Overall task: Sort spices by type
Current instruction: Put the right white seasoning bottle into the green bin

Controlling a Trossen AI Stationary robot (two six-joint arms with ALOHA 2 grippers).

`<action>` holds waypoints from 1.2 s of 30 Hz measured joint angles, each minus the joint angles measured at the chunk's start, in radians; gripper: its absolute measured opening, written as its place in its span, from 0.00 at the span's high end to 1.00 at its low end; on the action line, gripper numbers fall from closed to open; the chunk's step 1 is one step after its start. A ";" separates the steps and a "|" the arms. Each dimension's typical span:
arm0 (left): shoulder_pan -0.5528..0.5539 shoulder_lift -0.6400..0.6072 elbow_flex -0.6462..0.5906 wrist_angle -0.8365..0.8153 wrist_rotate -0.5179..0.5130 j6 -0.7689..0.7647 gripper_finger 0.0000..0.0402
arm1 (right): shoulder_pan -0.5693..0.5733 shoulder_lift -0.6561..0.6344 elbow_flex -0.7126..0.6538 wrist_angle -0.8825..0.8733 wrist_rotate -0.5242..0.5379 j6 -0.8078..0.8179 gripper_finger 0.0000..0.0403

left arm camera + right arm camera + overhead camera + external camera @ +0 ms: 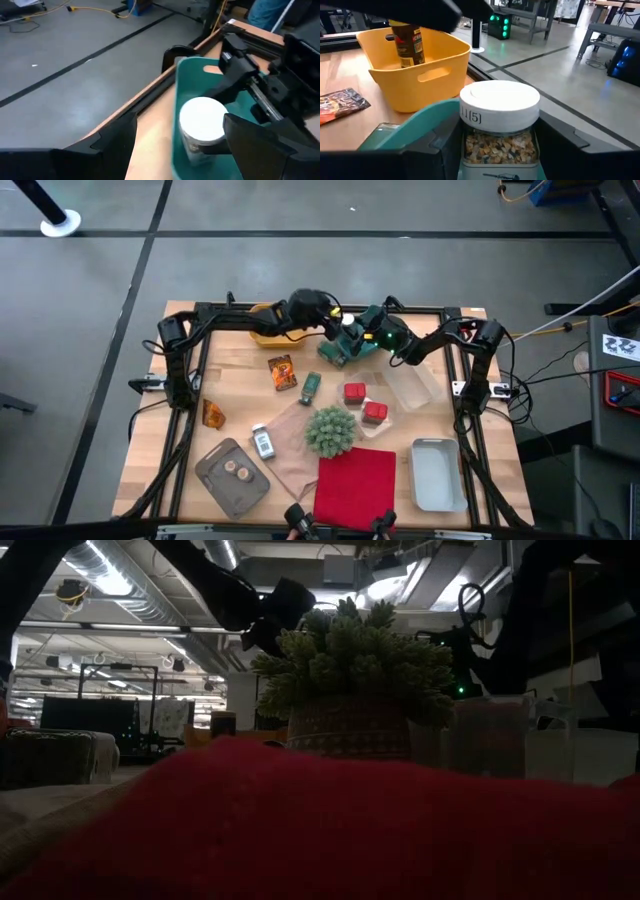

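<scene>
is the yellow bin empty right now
No, the right wrist view shows a dark brown bottle standing upright inside the yellow bin.

A spiky green plant ball [331, 430] sits at centre frame; a red cloth [355, 488] lies just below it; a grey tray [233, 476] occupies the lower left; a pale, possibly white bin [438, 474] rests lower right.

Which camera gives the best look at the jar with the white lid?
The right wrist view: the white-capped jar fills it, showing its label and flaky contents, held by the right gripper over the teal bin. The left wrist view shows mostly its cap. The high view makes it tiny; the low view hides it.
</scene>
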State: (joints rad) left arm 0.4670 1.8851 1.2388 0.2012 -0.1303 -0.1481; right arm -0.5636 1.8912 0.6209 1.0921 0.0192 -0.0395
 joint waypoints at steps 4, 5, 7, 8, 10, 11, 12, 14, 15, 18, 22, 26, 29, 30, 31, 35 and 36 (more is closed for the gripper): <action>-0.004 0.000 0.000 0.000 0.002 0.002 0.30 | 0.000 0.000 0.000 -0.013 0.000 0.000 0.50; -0.003 0.000 0.000 0.000 0.001 0.003 0.30 | 0.000 0.000 0.000 -0.015 0.000 0.000 0.50; -0.002 0.000 0.000 -0.001 -0.002 0.009 0.30 | 0.000 0.000 0.000 -0.016 -0.001 0.000 0.50; -0.002 0.000 0.000 -0.001 -0.004 0.013 0.30 | 0.000 0.000 0.000 -0.016 -0.001 0.000 0.49; -0.002 0.000 0.000 -0.001 -0.006 0.024 0.30 | 0.000 0.000 0.000 -0.016 -0.001 0.000 0.48; -0.003 0.000 0.000 -0.001 -0.006 0.025 0.30 | 0.000 0.000 0.000 -0.017 -0.001 0.000 0.46; -0.003 0.000 0.000 -0.002 -0.006 0.025 0.30 | 0.000 0.000 0.000 -0.017 -0.001 0.000 0.45; -0.004 0.000 0.000 -0.002 -0.005 0.026 0.30 | 0.000 0.000 0.000 -0.018 -0.002 0.002 0.42; -0.005 0.001 0.000 -0.002 -0.005 0.032 0.30 | 0.000 0.000 0.000 -0.018 -0.002 0.004 0.41; -0.005 0.002 0.000 -0.002 -0.006 0.054 0.30 | 0.000 -0.001 0.000 -0.020 -0.003 0.006 0.37; -0.011 0.002 0.000 -0.002 -0.007 0.075 0.30 | 0.000 -0.001 0.000 -0.023 -0.003 0.007 0.34; -0.017 0.002 0.000 -0.003 -0.006 0.078 0.30 | 0.000 -0.001 0.000 -0.023 -0.003 0.008 0.33; -0.017 -0.016 0.000 -0.035 -0.006 0.097 0.30 | 0.000 -0.002 0.000 -0.024 -0.003 0.008 0.33; -0.017 -0.028 0.000 -0.050 -0.006 0.104 0.30 | 0.000 -0.003 0.000 -0.025 -0.003 0.008 0.33; -0.017 -0.041 0.000 -0.074 -0.006 0.110 0.30 | 0.000 -0.006 0.000 -0.026 -0.004 0.008 0.33; -0.017 -0.099 0.000 -0.158 0.008 0.158 0.30 | 0.000 -0.021 0.000 -0.027 -0.012 0.008 0.33; -0.018 -0.110 0.000 -0.180 0.015 0.170 0.30 | 0.000 -0.026 0.000 -0.027 -0.012 0.008 0.33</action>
State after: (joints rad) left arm 0.4488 1.7756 1.2385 0.0208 -0.1150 0.0223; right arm -0.5632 1.8647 0.6209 1.0653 0.0072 -0.0311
